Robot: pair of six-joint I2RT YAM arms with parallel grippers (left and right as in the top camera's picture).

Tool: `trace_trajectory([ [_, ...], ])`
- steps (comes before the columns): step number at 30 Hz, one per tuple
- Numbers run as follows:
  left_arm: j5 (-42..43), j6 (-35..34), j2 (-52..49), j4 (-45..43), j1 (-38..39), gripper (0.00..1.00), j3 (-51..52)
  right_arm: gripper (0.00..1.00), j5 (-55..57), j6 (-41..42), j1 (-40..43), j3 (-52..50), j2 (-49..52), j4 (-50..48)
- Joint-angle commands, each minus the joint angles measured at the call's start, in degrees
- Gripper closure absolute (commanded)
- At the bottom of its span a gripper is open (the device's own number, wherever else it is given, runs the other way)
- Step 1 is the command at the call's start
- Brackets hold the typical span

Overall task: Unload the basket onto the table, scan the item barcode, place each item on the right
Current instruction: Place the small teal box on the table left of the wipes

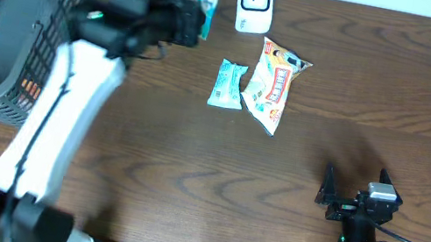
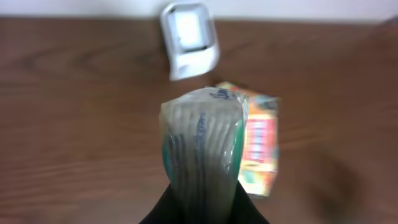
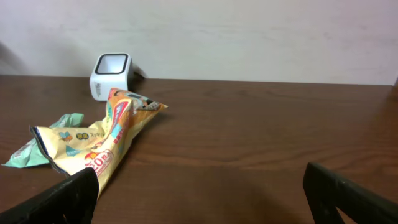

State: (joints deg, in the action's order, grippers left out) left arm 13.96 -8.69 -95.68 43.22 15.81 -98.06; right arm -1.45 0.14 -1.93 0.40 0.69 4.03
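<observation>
1. Left hand [image 1: 191, 17]: closed on the held packet [image 1: 205, 10], which I see raised above the far edge of the bench [image 1: 187, 178], just left of the scanner [image 1: 255, 3]
2. Held packet, left wrist view [image 2: 202, 143]: a clear wrapper with teal edges, standing upright out of the dark fingers [image 2: 252, 214]. It is blurred, and I cannot make out a barcode on it
3. Scanner, left wrist view [image 2: 189, 40]: a white unit with a pale window, resting at the back of the bench. It is beyond the top of the held packet and apart from it
4. Snack bag [image 1: 271, 84]: yellow and orange, lying flat on the bench in front of the scanner. A teal packet [image 1: 227, 83] lies just beside its left edge
5. Basket [image 1: 2, 21]: dark grey mesh, at the far left corner of the bench, with the white left arm running past its right side
6. Right hand [image 3: 200, 174]: open wide and holding nothing, low over the near right of the bench. Its fingers [image 3: 68, 199] frame bare wood, and it is well apart from the snack bag and the scanner that it faces
</observation>
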Motion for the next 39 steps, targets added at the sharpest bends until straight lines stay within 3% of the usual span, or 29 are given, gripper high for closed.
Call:
trace_trajectory([
  [1,-13.6,2.7,-5.8,0.2,2.5,0.92,0.5,0.01,0.5,-0.6,0.5,-0.1,-0.3,0.3],
  [9,-20.9,2.6,-20.0,-0.9,5.1,0.91,0.5,0.01,0.5,-0.6,0.5,-0.1,-0.3,0.3],
  [17,-21.1,2.4,-28.6,-1.3,5.2,0.84,0.5,0.01,0.5,-0.6,0.5,-0.1,-0.3,0.3],
  [22,-21.1,2.4,-29.0,-1.5,5.2,0.51,0.5,0.01,0.5,-0.6,0.5,-0.1,-0.3,0.3],
  [24,-21.1,2.5,-29.0,-1.5,5.2,0.46,0.5,0.01,0.5,-0.6,0.5,-0.1,-0.3,0.3],
  [29,-21.6,2.5,-28.6,-1.3,4.8,0.42,-0.1,0.01,0.4,-0.6,0.5,-0.1,-0.3,0.3],
  [39,-37.0,2.5,-21.5,-1.3,3.4,0.42,-0.5,0.01,0.5,-0.6,0.5,-0.1,-0.3,0.3],
])
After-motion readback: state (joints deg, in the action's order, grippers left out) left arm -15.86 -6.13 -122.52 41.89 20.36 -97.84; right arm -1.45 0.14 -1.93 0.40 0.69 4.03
